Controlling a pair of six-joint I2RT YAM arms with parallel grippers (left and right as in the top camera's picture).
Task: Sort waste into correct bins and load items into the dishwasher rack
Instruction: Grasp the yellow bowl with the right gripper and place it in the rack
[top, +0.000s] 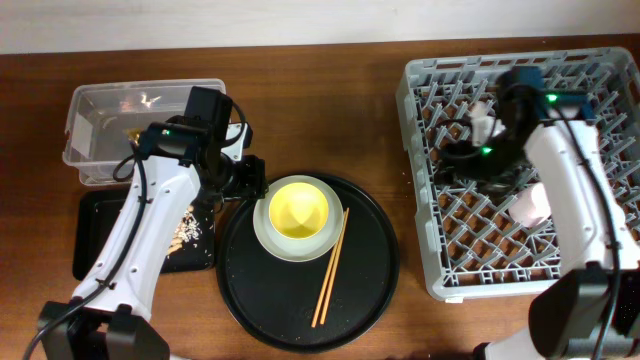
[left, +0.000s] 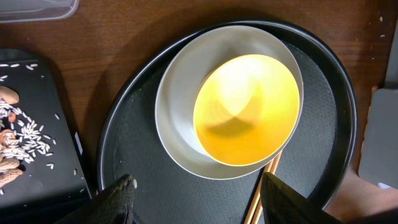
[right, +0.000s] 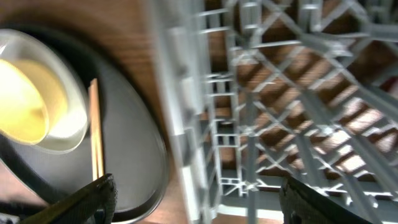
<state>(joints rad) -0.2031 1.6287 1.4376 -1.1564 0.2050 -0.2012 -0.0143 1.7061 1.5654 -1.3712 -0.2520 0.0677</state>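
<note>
The left claw (left: 202, 202) is part open and holds nothing. Right by it, at 4 o'clock, the yellow bowl (left: 245, 112) sits on the plate (left: 177, 118). The plate sits on the round tray (left: 134, 162). The chopsticks (top: 331, 265) lie on that tray at the bowl's 5 o'clock. At the round tray's 9 o'clock, a flat black tray (left: 43, 180) holds scraps (left: 25, 134). The clear tub (top: 95, 130) stands on the counter at 11 o'clock.

The right claw (right: 199, 202) is wide, with nothing in it. It hangs over the rack (top: 445, 262). A pink cup (top: 530, 205) lies in the rack at the claw's 4 o'clock.
</note>
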